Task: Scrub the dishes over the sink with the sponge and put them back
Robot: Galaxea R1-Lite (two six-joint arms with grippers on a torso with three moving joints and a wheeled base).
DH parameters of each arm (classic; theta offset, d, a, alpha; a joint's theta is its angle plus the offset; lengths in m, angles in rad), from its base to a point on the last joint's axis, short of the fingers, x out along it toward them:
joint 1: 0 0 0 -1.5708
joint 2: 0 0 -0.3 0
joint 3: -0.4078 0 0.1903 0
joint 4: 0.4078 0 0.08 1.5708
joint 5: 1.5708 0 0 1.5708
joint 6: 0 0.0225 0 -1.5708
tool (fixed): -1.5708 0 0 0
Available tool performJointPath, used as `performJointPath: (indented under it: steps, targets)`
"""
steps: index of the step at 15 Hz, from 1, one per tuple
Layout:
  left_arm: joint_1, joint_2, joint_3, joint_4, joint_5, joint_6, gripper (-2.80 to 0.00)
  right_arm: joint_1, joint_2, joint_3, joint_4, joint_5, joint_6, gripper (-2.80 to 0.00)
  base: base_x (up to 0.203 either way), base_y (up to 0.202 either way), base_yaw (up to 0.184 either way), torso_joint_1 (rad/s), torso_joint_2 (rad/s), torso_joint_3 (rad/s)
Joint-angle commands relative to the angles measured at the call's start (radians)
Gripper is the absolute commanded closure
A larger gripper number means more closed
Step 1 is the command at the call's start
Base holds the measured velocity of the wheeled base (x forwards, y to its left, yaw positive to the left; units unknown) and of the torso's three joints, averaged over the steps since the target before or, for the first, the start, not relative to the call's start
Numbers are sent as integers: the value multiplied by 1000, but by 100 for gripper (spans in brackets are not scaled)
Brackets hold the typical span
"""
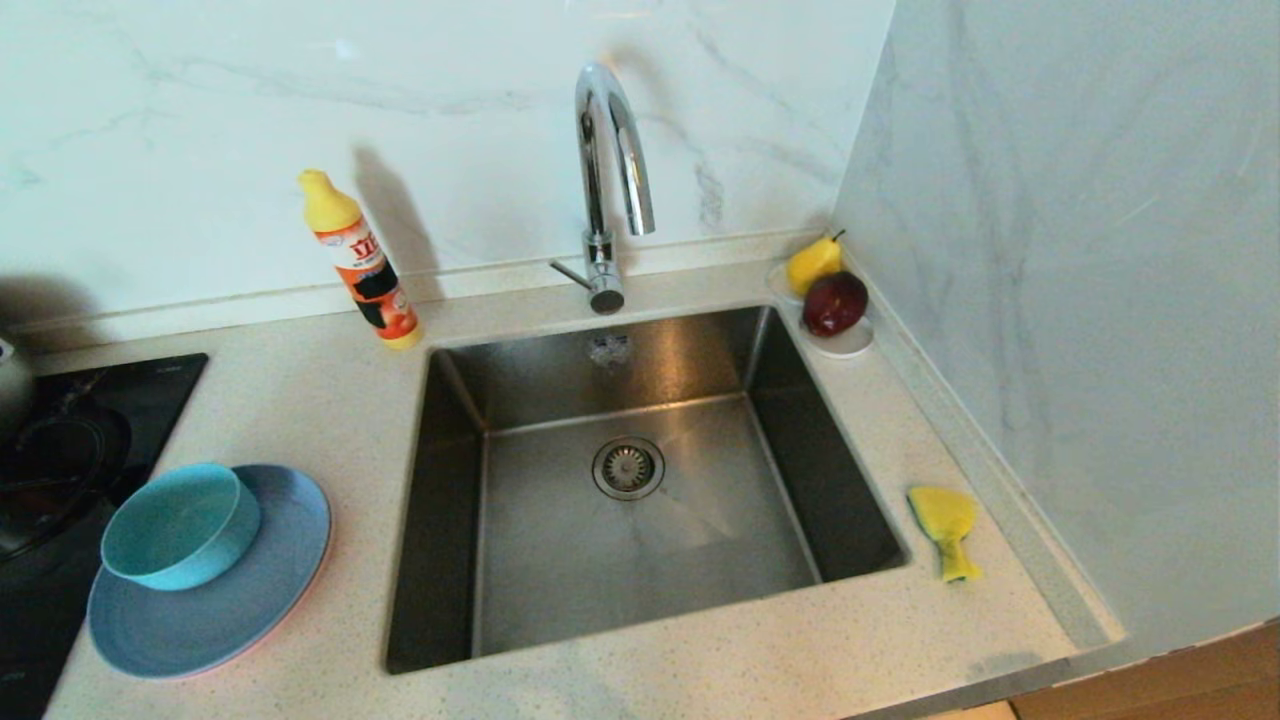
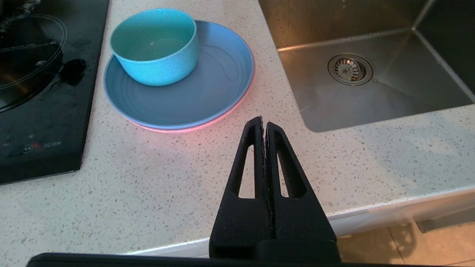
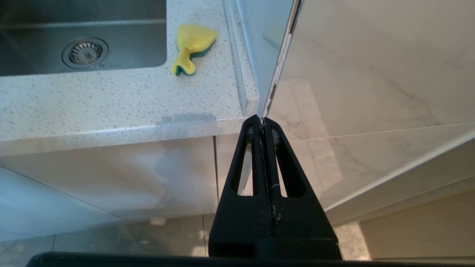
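Note:
The dishes sit stacked on the counter left of the sink (image 1: pixel 440 520): a teal bowl (image 1: pixel 180 525) (image 2: pixel 154 46) on a blue plate (image 1: pixel 240 600) (image 2: pixel 207 92), with a pink plate's rim (image 2: pixel 222 116) showing under it. The bent yellow-and-green sponge (image 1: pixel 945 528) (image 3: pixel 191 46) lies on the counter right of the sink. My left gripper (image 2: pixel 264 120) is shut and empty, hanging over the counter's front edge, short of the plates. My right gripper (image 3: pixel 262 119) is shut and empty, held off the counter's front right corner. Neither gripper shows in the head view.
A chrome arched tap (image 1: pixel 610 170) stands behind the sink, a detergent bottle (image 1: pixel 360 260) to its left. A pear (image 1: pixel 812 262) and a dark red apple (image 1: pixel 835 302) rest on a white saucer (image 1: pixel 845 345) in the corner. A black hob (image 1: pixel 60 470) lies left; a wall (image 1: pixel 1080 300) stands right.

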Motion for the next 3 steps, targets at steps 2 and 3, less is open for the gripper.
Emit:
performJointPath:
  steps: [2, 3]
  targets:
    - [0, 4, 14, 0, 0, 1, 0, 0, 1, 3, -5, 2, 2, 0, 0, 0, 0, 0, 0, 0]
    - [0, 4, 14, 0, 0, 1, 0, 0, 1, 3, -5, 2, 2, 0, 0, 0, 0, 0, 0, 0]
